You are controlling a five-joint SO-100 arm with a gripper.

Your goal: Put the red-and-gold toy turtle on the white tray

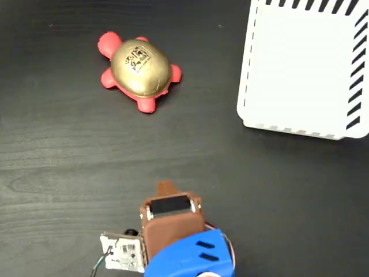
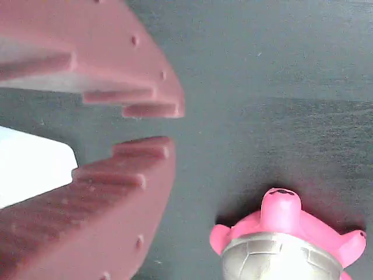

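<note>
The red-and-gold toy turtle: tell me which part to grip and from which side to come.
Grip the red-and-gold toy turtle across its gold shell, coming from above. It lies flat and upright on the dark table, with nothing near it, and the dome is its broadest part; the legs and head are small nubs. The tool is open, empty and well short of it.

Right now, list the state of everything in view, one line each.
Red-and-gold toy turtle: upright on the dark table, shell up, untouched.
White tray: flat on the table, nothing seen on it.
Pincer: slightly open, holding nothing, short of the turtle.
</note>
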